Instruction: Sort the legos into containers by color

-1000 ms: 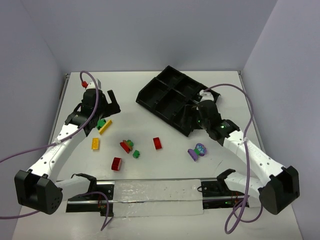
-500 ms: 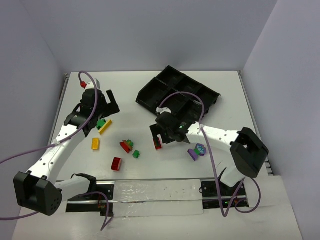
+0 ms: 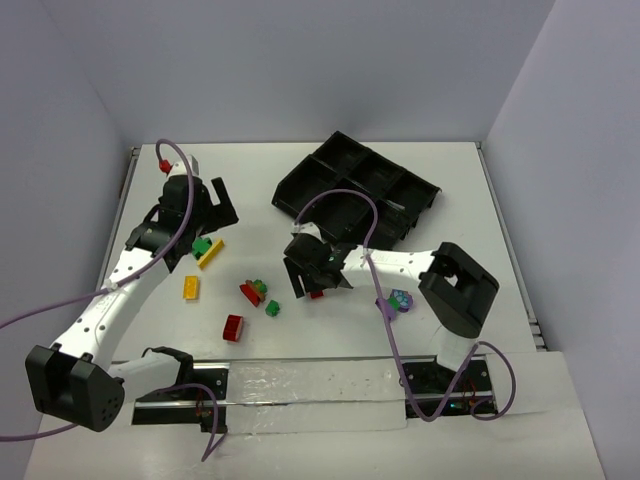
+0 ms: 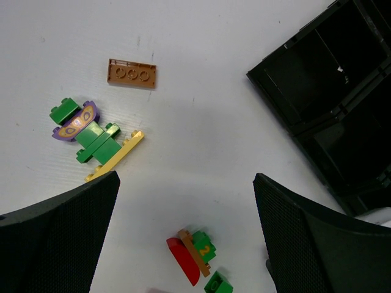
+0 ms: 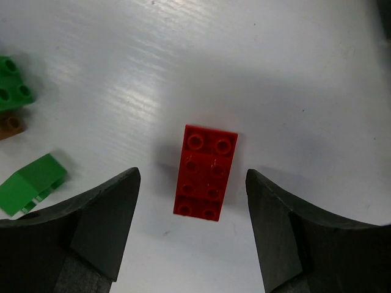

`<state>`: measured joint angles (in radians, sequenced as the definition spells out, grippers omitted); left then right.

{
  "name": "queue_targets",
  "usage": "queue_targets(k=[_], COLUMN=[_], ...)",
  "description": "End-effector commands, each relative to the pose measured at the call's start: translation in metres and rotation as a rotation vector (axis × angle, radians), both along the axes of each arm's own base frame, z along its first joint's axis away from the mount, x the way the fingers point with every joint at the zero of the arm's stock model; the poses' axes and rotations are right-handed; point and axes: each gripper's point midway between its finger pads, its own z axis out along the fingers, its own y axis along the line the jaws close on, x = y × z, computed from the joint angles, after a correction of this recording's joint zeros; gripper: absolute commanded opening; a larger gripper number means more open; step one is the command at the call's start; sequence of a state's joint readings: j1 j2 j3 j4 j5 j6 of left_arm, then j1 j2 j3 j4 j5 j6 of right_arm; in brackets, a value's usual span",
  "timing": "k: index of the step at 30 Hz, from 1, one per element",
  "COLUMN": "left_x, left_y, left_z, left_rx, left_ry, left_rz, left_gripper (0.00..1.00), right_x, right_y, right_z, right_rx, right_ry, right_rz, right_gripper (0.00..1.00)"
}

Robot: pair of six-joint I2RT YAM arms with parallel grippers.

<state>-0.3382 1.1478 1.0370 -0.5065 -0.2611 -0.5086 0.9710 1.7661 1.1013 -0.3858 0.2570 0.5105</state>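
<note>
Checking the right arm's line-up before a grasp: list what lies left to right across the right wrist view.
Green sloped plastic brick → red eight-stud plastic brick → black finger of the right tool. Its other finger and the left-edge pieces overlap the green brick, so they are omitted.

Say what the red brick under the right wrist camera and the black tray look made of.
Red brick: likely hard moulded plastic with a semi-gloss finish, going by the crisp studs, uniform colour and soft highlights.
Black tray: probably thin moulded plastic with a satin sheen, going by the thin divider walls and a few glints. The dark surface hides detail.
</note>
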Motion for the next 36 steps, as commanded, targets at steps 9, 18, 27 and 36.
queue_targets(k=[9,18,27,36], left_x=[-0.006,-0.014,-0.014,-0.016], left_y=[0.002,0.006,0.007,0.000], left_z=[0.006,0.004,0.010,-0.002], left_rx=[0.006,0.006,0.026,-0.012], left_ry=[0.008,0.017,0.016,0.017], left_rz=[-0.013,-0.002,-0.010,-0.035], left_gripper=[0.99,0.99,0.99,0.99], right_x=[0.010,0.007,0.003,0.007], right_y=[-0.002,0.000,-0.001,0.002], right_z=[0.000,-0.007,-0.014,0.025], right_rx=[-0.007,-0.017,-0.032,0.022], right_ry=[-0.040,-0.009,0.005,-0.084], right_rz=[-0.082,-0.074,-0.077,-0.073], right_gripper=[0.64,0.53,0.52,0.27])
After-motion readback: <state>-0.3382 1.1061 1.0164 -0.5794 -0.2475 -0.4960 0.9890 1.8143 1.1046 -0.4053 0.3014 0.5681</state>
